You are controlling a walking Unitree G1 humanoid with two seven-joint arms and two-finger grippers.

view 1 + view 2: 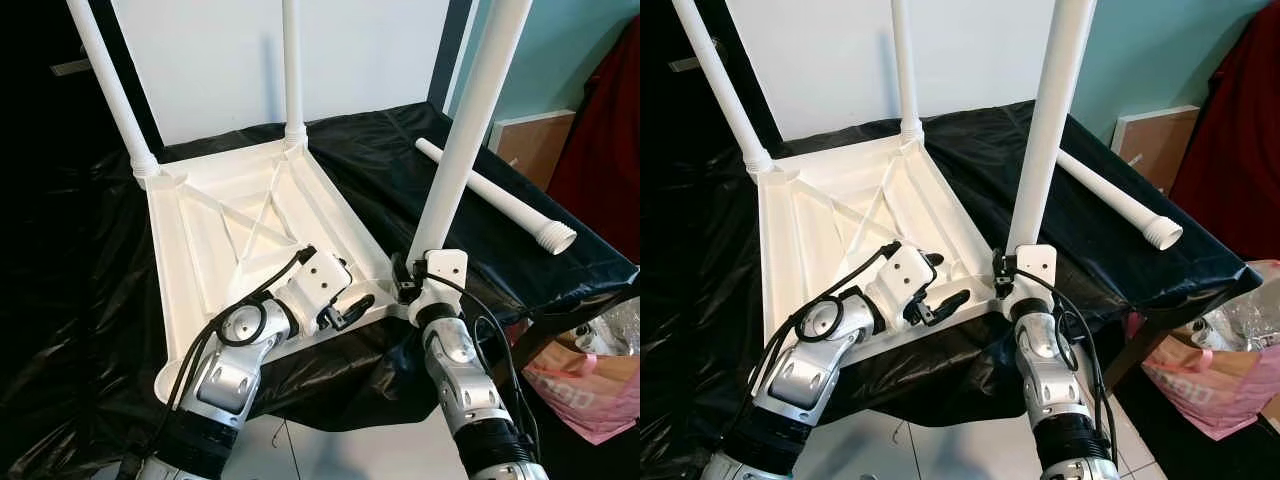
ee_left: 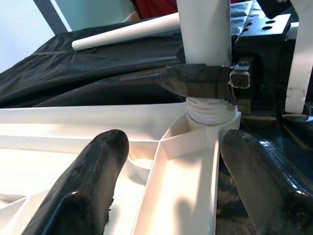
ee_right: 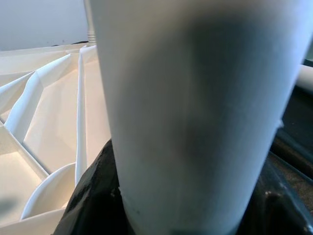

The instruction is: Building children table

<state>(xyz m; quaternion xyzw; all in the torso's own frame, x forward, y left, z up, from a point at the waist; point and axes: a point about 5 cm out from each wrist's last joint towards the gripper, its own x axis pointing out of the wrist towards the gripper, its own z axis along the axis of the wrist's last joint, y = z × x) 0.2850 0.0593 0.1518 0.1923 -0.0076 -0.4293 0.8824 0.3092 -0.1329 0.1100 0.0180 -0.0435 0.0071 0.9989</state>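
Note:
A white tabletop lies upside down on a black sheet. Two white legs stand upright in its far corners. A third leg stands slightly tilted at the near right corner. My right gripper is shut on its base, just above the threaded socket. In the right wrist view this leg sits between the black fingers. My left gripper is open at the tabletop's near rim, one finger inside it and one outside. A fourth leg lies loose on the sheet to the right.
The sheet-covered table ends close in front of me and on the right. A pink bag sits on the floor at lower right. A wooden panel and red cloth stand behind the table's right side.

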